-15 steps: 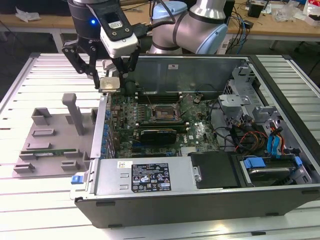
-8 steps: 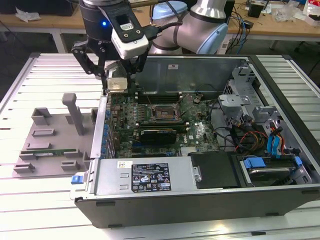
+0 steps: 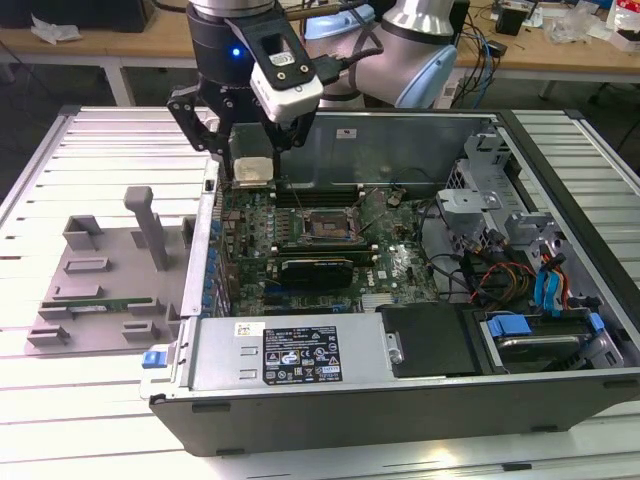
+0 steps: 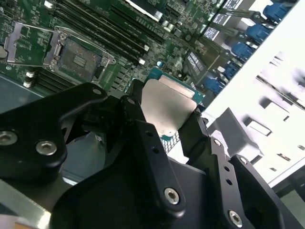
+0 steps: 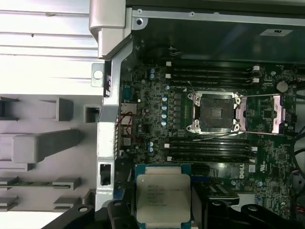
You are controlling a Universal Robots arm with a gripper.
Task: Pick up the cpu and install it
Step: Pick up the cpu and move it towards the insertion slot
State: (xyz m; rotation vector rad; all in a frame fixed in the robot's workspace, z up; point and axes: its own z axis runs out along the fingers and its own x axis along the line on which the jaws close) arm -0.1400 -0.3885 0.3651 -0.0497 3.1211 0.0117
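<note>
The cpu (image 3: 252, 170) is a flat square chip with a shiny silver top and a thin rim. My gripper (image 3: 251, 172) is shut on it, one black finger on each of two opposite edges. It hangs over the motherboard's back corner, at the exterior view's left, inside the open computer case. Both wrist views show the cpu (image 4: 167, 106) (image 5: 163, 198) between the fingers (image 4: 135, 114) (image 5: 215, 210). The dark square socket (image 3: 322, 225) (image 5: 214, 112) (image 4: 78, 58) lies apart from the chip, toward the board's middle. Its metal frame (image 5: 277, 112) is swung open and nothing sits in it.
The case's metal wall (image 3: 205, 235) stands just beside the gripper. A grey fixture tray (image 3: 100, 270) with an upright post (image 3: 150, 225) lies outside the case at the exterior view's left. Memory slots (image 5: 209, 74) flank the socket. A drive cage and cables (image 3: 540, 270) fill the case's other end.
</note>
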